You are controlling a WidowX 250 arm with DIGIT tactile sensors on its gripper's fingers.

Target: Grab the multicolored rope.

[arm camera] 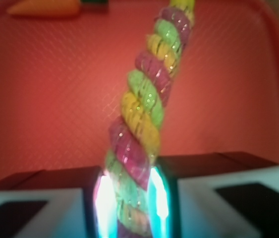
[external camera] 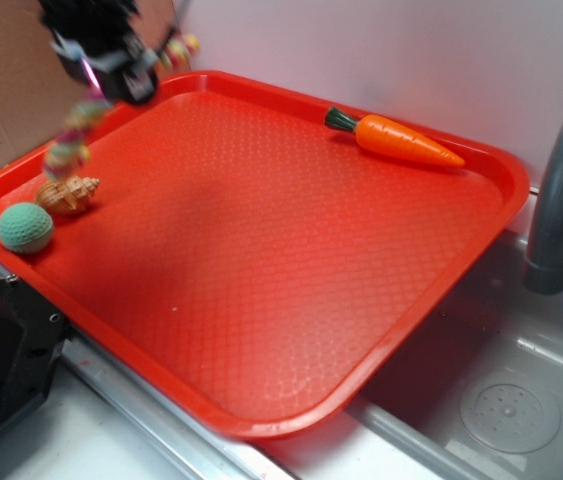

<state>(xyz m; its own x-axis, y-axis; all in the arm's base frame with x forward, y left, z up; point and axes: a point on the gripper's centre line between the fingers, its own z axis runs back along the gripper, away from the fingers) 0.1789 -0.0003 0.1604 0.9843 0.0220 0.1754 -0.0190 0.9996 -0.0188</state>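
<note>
One gripper [external camera: 101, 72] is hanging over the far left corner of one red tray [external camera: 261, 260], its jaws pinching one multicolored rope [arm camera: 146, 114] between them. The rope is dangling clear of the tray, with pink, yellow and green strands twisting together. On the tray, one carrot [external camera: 401, 140] is lying near the far edge, while one green ball [external camera: 25, 227] and one shell [external camera: 68, 193] are sitting close together at the left. One faucet [external camera: 561, 190] is standing over the sink [external camera: 501, 400].

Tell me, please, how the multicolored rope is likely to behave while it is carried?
Probably floppy: the multicolored rope droops from the tool in the exterior view. It likely swings when moved. Its twisted strands look grippy, so slipping seems unlikely.
</note>
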